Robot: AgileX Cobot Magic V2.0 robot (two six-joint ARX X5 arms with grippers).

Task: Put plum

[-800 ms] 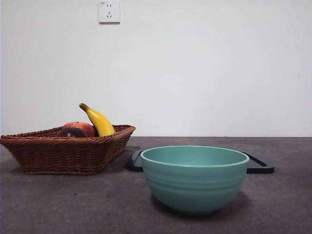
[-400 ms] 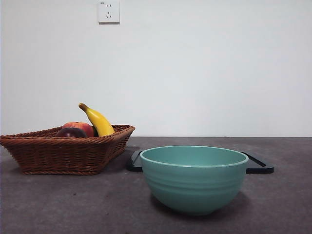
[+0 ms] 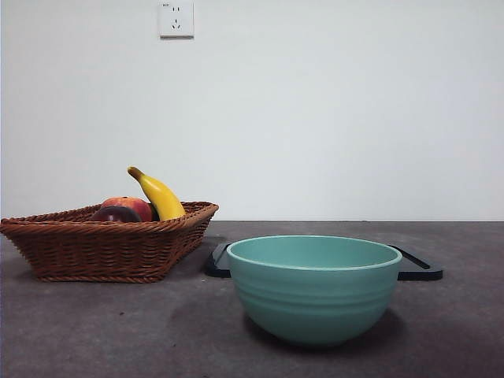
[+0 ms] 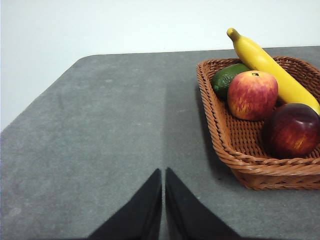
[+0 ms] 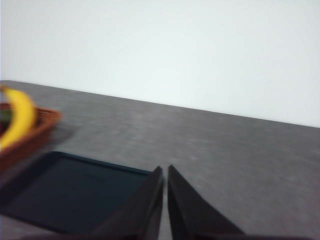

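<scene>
The basket (image 3: 110,240) stands at the left of the bench (image 3: 118,331), keeping the fruit grouped. The plum (image 4: 291,130) lies in the basket's near corner, touching the wicker rim, beside the red apple (image 4: 252,94); the banana (image 3: 160,194) leans on the far rim. Right of the basket, the green bowl (image 3: 315,287) stands near, with a dark tray (image 3: 417,266) behind it. The left pincer (image 4: 163,200) hangs over bare bench beside the basket, closed and empty. The right pincer (image 5: 165,197) hangs near the tray, likewise closed and empty. Judgement: the plum is not yet grasped.
</scene>
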